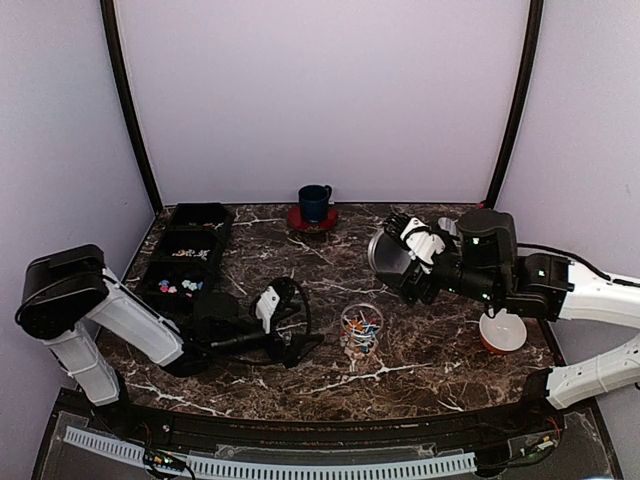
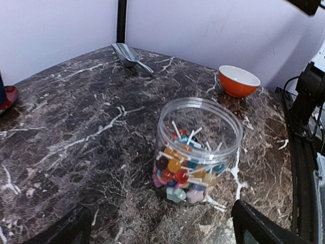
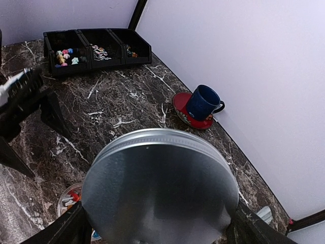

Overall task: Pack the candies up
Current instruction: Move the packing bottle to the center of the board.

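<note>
1. The left arm is lying low over the worktop [image 1: 300, 255], stretching from its base on the left toward the middle.
2. The left end effector [image 1: 298, 322] is pointing at the clear jar [image 2: 198, 147]. Its fingers [image 2: 259, 226] are spread wide and grasping nothing, and the upright, uncovered jar is standing just ahead of them, apart from both.
3. The candies [image 2: 183, 175] are piling in the bottom of the jar, their pale sticks poking upward. More loose pieces are lying in all three compartments of the black tray [image 3: 96, 48].
4. The right arm is reaching in from the right, raised off the worktop, with its wrist turned toward the middle.
5. The right end effector [image 1: 402, 257] is clenching the round metal lid [image 1: 382, 255] by its rim, holding it tilted in the air beyond the jar.
6. An orange bowl [image 1: 502, 332] is sitting under the right forearm.
</note>
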